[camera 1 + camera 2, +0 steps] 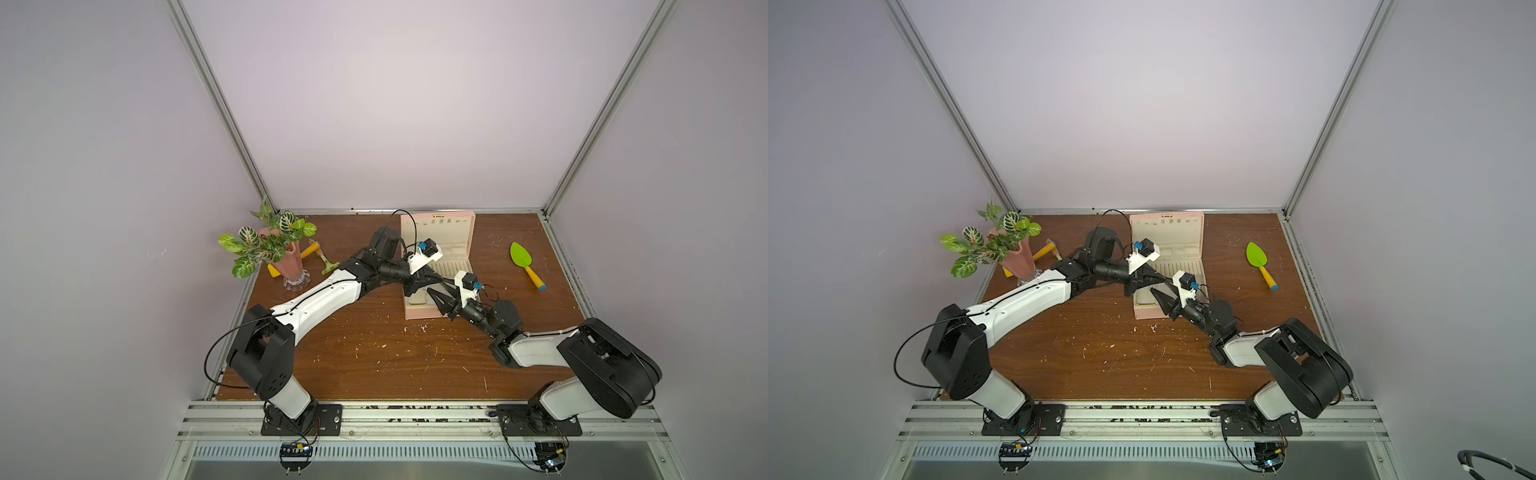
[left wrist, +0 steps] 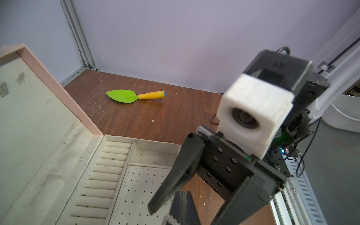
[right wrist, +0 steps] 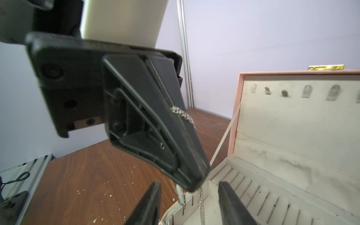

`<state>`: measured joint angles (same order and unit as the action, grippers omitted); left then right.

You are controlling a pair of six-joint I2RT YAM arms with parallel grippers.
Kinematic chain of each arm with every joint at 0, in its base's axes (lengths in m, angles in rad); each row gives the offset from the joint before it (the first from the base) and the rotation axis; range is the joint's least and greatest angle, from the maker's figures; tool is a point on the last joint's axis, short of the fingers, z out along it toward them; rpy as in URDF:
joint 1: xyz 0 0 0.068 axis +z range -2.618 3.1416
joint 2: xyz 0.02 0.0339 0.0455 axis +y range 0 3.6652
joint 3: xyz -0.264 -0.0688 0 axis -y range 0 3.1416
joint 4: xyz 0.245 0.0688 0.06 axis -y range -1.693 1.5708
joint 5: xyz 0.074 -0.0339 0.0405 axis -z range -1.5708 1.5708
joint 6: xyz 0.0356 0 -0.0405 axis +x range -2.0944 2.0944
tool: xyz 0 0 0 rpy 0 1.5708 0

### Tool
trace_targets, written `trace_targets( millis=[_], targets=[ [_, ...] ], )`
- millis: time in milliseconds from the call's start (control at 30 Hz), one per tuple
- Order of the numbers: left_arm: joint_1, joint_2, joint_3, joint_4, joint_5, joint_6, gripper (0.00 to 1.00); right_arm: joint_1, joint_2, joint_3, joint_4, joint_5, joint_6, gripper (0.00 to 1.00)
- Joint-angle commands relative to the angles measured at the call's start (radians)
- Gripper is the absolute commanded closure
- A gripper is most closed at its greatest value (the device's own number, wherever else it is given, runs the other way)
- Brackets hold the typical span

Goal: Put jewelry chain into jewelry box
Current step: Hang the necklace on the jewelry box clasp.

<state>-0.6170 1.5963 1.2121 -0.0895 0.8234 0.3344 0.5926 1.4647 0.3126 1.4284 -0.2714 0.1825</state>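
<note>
Brown wood tabletop (image 1: pixel 374 365), flecked with white debris, carries the jewelry box (image 1: pixel 419 314) with its lid standing open. Over its tray I see my left gripper (image 3: pixel 194 181) pressed together on the jewelry chain (image 3: pixel 182 114) (one loop draped across a finger, the rest dangling from the tip above the lining). My right gripper (image 1: pixel 436 299) has its jaws spread, one finger either side of that hanging strand, gripping nothing.
</note>
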Motion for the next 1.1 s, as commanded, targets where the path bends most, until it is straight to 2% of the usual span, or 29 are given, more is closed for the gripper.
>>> trace_targets(
  millis=[0, 300, 600, 733, 867, 1067],
  targets=[
    [-0.009, 0.002, 0.025, 0.014, 0.004, 0.006, 0.99, -0.005, -0.049, -0.018, 0.012, 0.056, -0.016, 0.50],
    [-0.009, 0.005, 0.023, 0.017, 0.014, 0.003, 0.99, -0.004, -0.021, 0.028, -0.022, 0.050, -0.039, 0.62],
    [-0.009, 0.008, 0.027, 0.012, 0.013, 0.006, 0.99, -0.004, 0.067, 0.087, 0.002, 0.019, -0.057, 0.68],
    [-0.009, 0.011, 0.027, 0.011, 0.006, 0.008, 0.99, -0.005, 0.092, 0.107, 0.019, 0.016, -0.060, 0.79],
    [-0.007, 0.018, 0.029, 0.010, -0.007, 0.012, 1.00, -0.005, 0.108, 0.114, 0.040, 0.036, -0.062, 1.00],
    [0.047, 0.037, 0.027, 0.029, -0.005, -0.013, 0.99, -0.033, 0.098, 0.128, 0.015, 0.088, -0.050, 1.00]
  ],
)
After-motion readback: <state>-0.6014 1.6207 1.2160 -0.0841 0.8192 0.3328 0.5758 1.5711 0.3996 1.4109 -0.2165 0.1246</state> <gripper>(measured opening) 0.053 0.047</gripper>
